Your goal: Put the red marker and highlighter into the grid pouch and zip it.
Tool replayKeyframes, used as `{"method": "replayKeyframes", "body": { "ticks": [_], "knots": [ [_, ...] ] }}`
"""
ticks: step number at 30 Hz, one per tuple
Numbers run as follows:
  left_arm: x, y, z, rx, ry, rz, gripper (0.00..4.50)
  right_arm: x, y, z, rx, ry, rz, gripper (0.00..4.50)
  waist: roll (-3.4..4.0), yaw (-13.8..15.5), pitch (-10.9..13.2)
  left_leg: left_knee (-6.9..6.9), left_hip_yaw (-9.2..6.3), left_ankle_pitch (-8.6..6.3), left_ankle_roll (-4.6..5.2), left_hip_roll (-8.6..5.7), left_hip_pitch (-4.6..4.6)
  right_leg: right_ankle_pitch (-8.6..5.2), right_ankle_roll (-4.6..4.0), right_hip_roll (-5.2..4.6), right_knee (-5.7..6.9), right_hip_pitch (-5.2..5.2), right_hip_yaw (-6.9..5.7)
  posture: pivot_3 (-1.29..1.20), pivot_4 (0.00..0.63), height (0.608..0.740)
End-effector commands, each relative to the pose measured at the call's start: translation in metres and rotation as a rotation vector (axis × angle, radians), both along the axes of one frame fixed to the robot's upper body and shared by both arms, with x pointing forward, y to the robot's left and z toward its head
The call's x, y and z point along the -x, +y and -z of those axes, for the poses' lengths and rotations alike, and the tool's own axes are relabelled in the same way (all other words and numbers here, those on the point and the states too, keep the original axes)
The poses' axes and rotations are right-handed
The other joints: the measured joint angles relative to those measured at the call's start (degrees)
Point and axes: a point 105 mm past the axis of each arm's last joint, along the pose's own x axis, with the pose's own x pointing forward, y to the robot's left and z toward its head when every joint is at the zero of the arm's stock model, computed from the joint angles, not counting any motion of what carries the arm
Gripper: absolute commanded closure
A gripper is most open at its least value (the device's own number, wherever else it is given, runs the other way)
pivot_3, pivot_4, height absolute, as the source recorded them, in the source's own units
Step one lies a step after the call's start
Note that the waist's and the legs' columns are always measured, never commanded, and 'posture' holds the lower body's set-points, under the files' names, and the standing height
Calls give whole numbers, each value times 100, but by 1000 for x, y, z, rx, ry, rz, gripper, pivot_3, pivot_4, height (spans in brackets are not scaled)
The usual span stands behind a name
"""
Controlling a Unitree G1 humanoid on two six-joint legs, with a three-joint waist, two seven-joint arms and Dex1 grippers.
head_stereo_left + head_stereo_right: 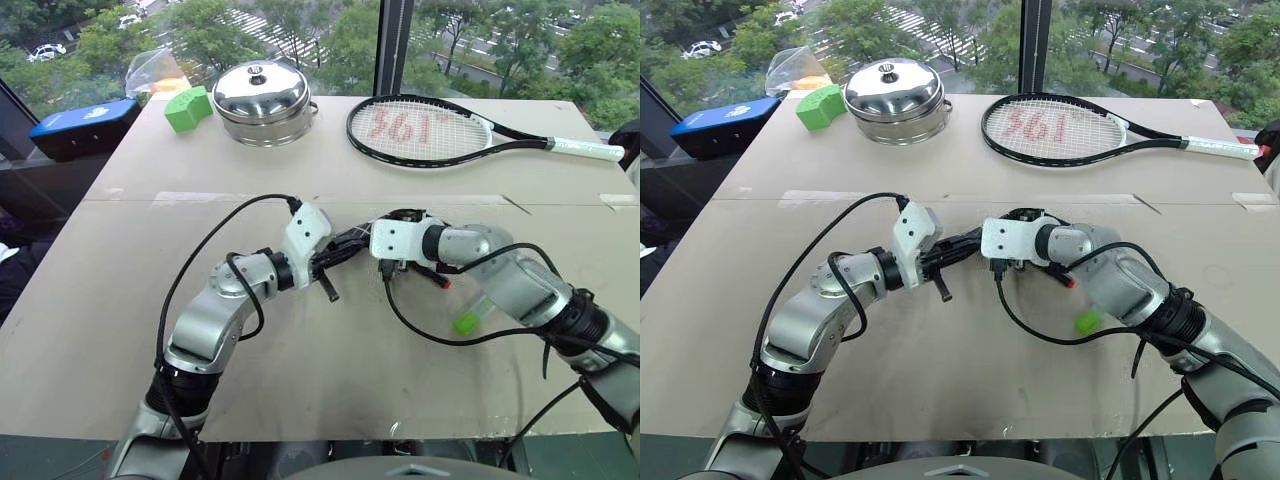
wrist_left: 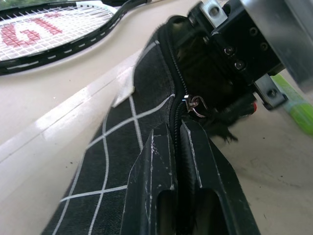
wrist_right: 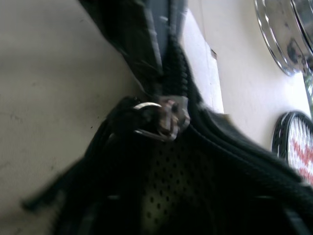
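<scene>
Now grid pouch [image 2: 122,161] pinched in left hand [image 2: 178,147].

Upper-floor test room: cardboard-covered table [image 1: 120,300] by treetop window [image 1: 330,40]

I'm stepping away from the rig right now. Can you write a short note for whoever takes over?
Left gripper: jaws shut on the grid pouch, held up off the table at one end by the zipper line.
Right gripper: at the pouch's other end, at its open mouth; jaw state unclear.
Zipper slider sits near the left jaws, so the pouch is mostly unzipped.
Highlighter: lies on the table under the right forearm, not in the pouch.
Red marker: a red end shows just below the right wrist; cannot tell if it is in.
Left: load the highlighter, confirm the marker, zip.
</scene>
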Motion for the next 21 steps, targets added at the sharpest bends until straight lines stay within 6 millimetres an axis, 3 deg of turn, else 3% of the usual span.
{"method": "replayKeyframes", "body": {
  "ticks": [1, 3, 11, 18, 21],
  "knots": [
    [-2, 0, -12, 6, -57, -7, 4500, 1, 4, -8, 15, -62, -37, 918, 0, 0, 0, 0, 0, 0, 0, 0, 0, 0, 0, 0, 0, 0, 0, 0, 150, 740],
    [-2, 1, -11, 3, -52, -10, 4500, -2, 2, -9, 22, -83, -20, 36, 0, 0, 0, 0, 1, 0, -1, 0, 0, 0, 0, 0, 0, 0, 0, 0, 150, 740],
    [-2, 6, -7, 8, -27, -12, 4500, -2, -8, -11, 5, -96, 24, 12, 0, 11, 0, 2, -1, 2, -3, 0, 0, 0, 0, -1, 1, 1, -1, 0, 150, 740],
    [-9, 29, -11, 16, -22, -80, 4500, 37, -40, -47, -469, 363, 184, 12, 0, 9, 0, 3, -11, 2, -3, 2, 2, 1, -1, -2, 1, 10, -10, 0, 150, 740],
    [-8, 37, -13, 27, -25, -86, 4500, 53, -54, -48, -537, 487, 236, 12, 1, 9, 0, 2, -12, 0, -1, 2, 8, 1, -2, -3, 2, 12, -10, 0, 150, 740]
  ]
}}
